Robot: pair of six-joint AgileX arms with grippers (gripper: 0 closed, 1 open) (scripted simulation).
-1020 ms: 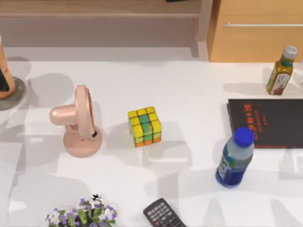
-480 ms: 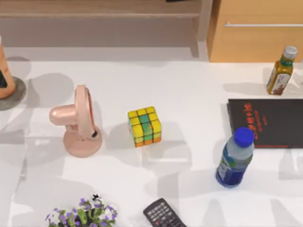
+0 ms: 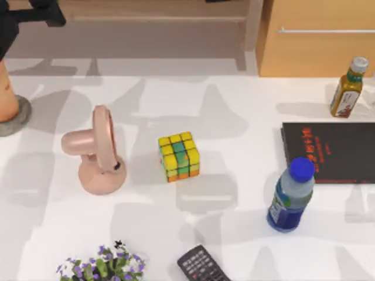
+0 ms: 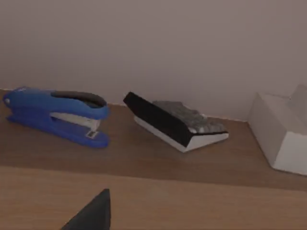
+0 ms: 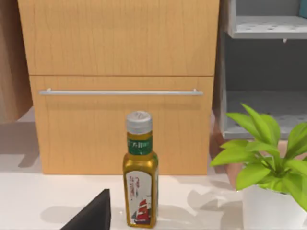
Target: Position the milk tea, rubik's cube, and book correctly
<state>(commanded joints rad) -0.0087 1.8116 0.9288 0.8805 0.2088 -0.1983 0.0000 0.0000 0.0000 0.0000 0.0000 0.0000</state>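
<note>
Since the earlier frame my left arm has swung in above the worktop's far-left corner, its claw (image 3: 26, 14) hanging over the shelf (whether open or closed I cannot tell). Just below it the milk tea (image 3: 7, 96) stands upright on a grey coaster (image 3: 22, 114) at the left edge, so the left arm is nearer. Rubik's cube (image 3: 179, 156) sits mid-worktop, the book (image 3: 331, 152) flat at the right edge.

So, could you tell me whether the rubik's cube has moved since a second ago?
No. The rubik's cube sits at the same spot between the pink fan and the book.
</note>
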